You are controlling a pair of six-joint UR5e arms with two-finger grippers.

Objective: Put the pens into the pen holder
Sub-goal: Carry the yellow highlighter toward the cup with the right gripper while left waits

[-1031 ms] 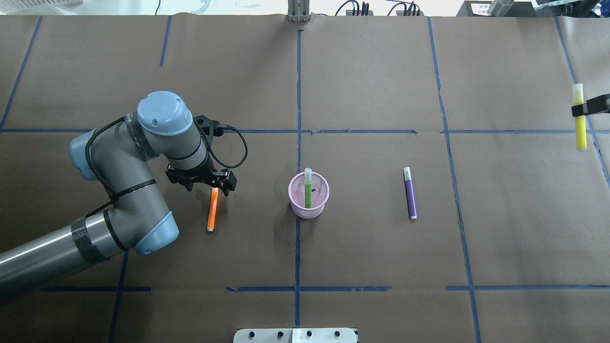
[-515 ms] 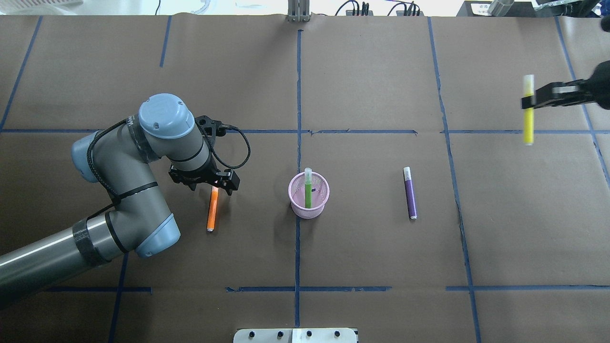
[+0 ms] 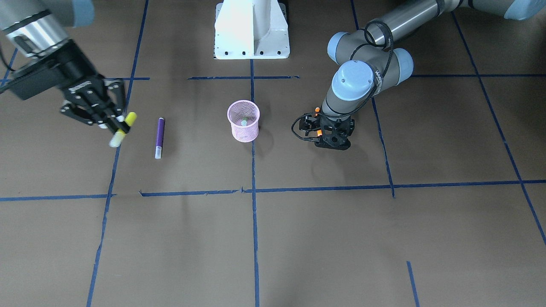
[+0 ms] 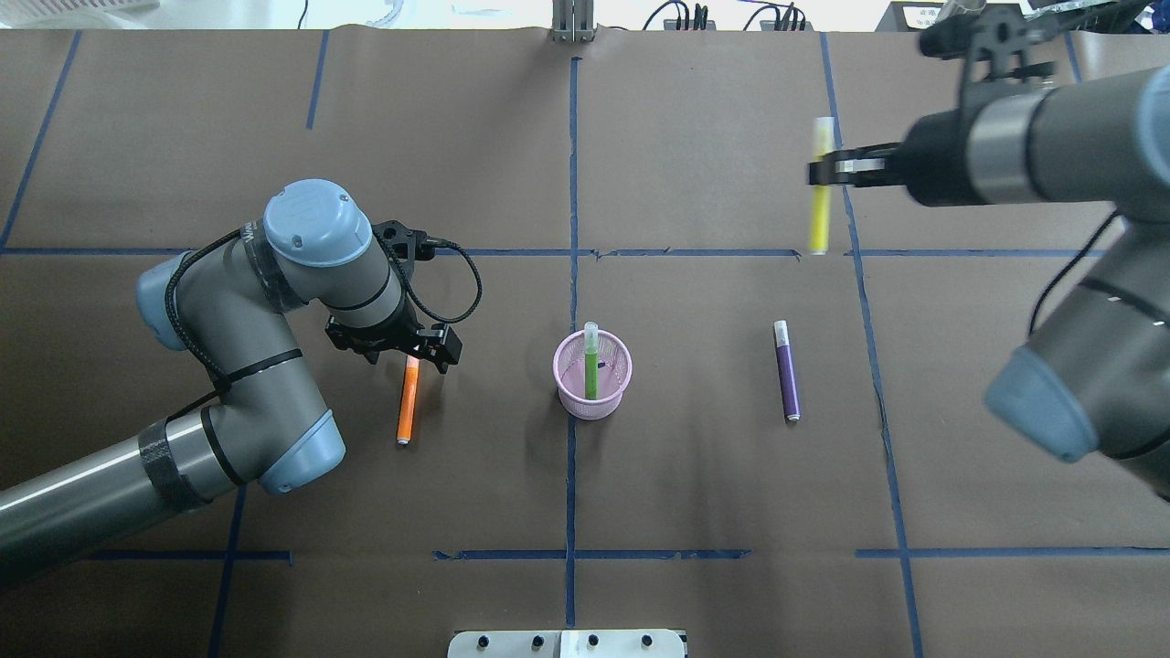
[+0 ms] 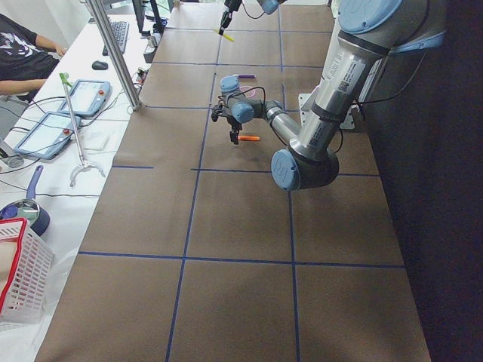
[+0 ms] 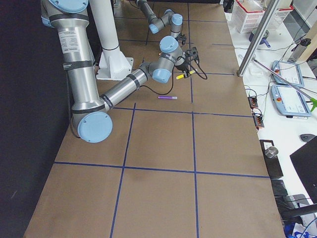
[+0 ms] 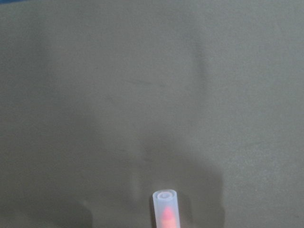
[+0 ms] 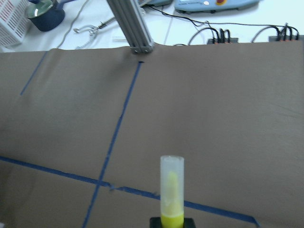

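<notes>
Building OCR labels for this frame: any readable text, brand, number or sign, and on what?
None legible.
White print on the black cable across the left arm's wrist: too small to read.
White marking on the black right gripper: blurred.
Yellow pen with a clear cap, held by it: no print visible.

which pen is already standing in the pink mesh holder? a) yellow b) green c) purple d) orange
b: the green pen stands inside the pen holder, while the purple pen lies flat outside it, the orange pen lies under the left gripper, and the right gripper holds the yellow pen in the air.
</notes>
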